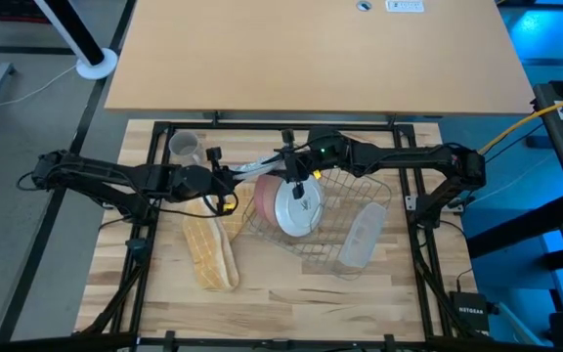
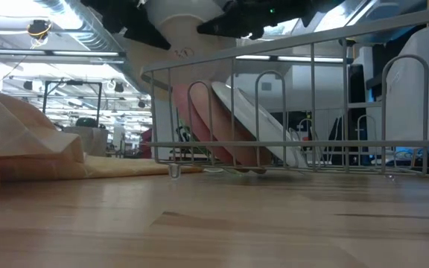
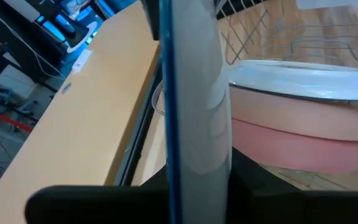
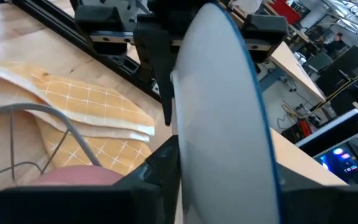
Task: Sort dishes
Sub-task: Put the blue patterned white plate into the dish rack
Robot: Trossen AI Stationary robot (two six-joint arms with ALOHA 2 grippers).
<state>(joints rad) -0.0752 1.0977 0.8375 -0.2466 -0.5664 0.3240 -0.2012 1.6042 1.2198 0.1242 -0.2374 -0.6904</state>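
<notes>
Wire rack (image 1: 335,210) at desk (image 1: 291,303) centre; three plates (image 1: 296,205) stand on edge in its left end. Folded cloth (image 1: 210,249) just left of rack. Mug (image 1: 185,147) behind cloth, far left. Tray (image 1: 362,235) leans on rack's right side.

A wire rack (image 1: 345,210) is seen standing on the wooden desk (image 1: 291,308), right of centre. A yellow checked cloth (image 1: 210,249) lies folded just to its left, one edge touching or close to the rack's side; in the low view the cloth (image 2: 28,145) is bunched up at the left. A clear oblong plastic tray (image 1: 362,235) leans at the rack's right end. Behind the desk a larger, paler tabletop (image 1: 311,49) is visible. A yellow cable (image 1: 516,127) runs off at the right.
</notes>
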